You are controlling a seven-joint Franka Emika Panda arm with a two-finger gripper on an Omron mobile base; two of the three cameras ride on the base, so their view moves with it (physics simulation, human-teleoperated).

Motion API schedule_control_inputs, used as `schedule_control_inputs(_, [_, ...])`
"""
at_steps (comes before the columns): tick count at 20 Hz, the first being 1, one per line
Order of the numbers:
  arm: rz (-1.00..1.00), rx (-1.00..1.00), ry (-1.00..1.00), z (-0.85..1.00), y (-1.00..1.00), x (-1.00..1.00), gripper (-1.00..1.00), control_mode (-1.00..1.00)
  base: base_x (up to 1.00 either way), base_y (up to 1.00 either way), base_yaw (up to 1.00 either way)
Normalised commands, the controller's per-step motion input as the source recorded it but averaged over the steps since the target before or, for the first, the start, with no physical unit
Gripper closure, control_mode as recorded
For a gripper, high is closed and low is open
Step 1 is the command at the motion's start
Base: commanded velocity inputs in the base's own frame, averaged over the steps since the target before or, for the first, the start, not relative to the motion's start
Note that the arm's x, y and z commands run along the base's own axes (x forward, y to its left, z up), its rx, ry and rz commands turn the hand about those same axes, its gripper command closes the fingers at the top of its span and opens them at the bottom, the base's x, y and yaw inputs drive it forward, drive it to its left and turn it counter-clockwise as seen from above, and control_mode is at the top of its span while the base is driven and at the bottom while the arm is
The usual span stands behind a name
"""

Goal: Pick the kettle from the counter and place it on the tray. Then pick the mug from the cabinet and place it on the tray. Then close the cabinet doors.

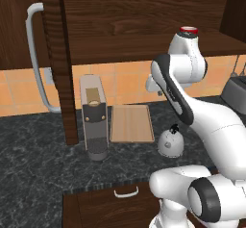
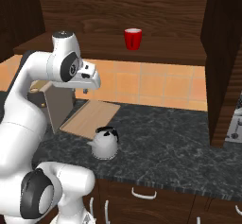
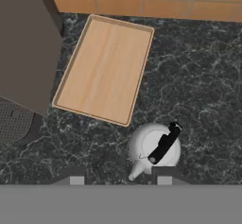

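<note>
1. The kitchen has a dark marbled counter (image 1: 43,169) under an orange tiled wall, with wooden drawers along its front edge and a dark wood cabinet (image 1: 139,25) above; a cabinet door (image 1: 60,58) with a long grey bar handle stands open at the left of the left base view.
2. A grey-beige coffee machine (image 1: 93,116) stands on the counter, and the light-wood tray (image 3: 105,67) lies flat just beside it, with nothing on it.
3. The kettle (image 3: 155,147) sits on the counter near one short end of the tray, apart from the rim, its black handle arching across the dome and its spout pointing away from the tray.
4. The red mug (image 2: 133,38) stands upright on the cabinet shelf, well above and apart from the tray.
5. The gripper (image 3: 118,176) hangs above the counter looking straight down, the kettle low in the hand view just ahead of the finger tips. The fingers stand partly open and hold nothing.
6. Judged from this, the first step is in hand: the approach to the kettle, with no grasp yet made.
7. The next move likely calls for centring the fingers over the black handle, turning the wrist so they straddle the arch, and then descending.
8. The mug and both doors remain for later.
</note>
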Motion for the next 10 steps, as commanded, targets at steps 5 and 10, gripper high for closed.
schedule_control_inputs(5, [0.0,0.0,0.0,-0.13,-0.14,-0.18,-1.0,-1.0,0.0,0.0,0.0])
schedule_control_inputs(10, [-0.05,0.03,-0.01,-0.45,-0.31,-0.43,-1.0,-1.0,0.0,0.0,0.0])
